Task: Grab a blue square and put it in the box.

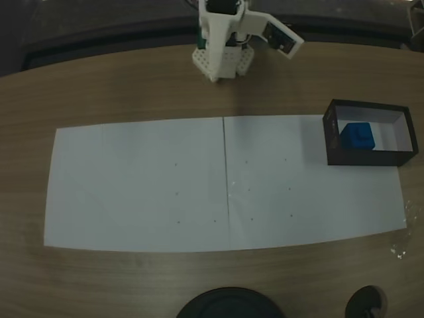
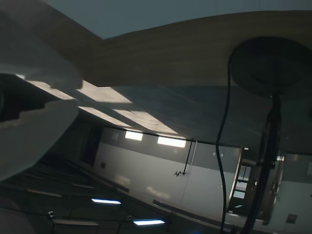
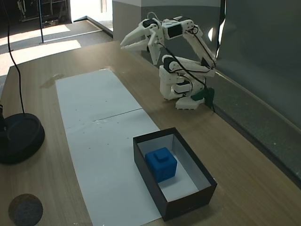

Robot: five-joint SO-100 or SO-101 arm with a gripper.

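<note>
Looking at both fixed views, we count one blue square (image 3: 161, 163) and one box (image 3: 188, 199); the square sits inside the box, on its pale floor. Two white paper sheets (image 1: 139, 185) lie side by side on the table (image 1: 99, 86). Our gripper (image 3: 128, 44) is raised near the arm's base, holding nothing, jaws slightly parted.

A bright blue square (image 3: 161, 163) sits in a black-walled, seemingly whitish-lined box (image 3: 188, 200) on white paper (image 3: 94, 108).
</note>
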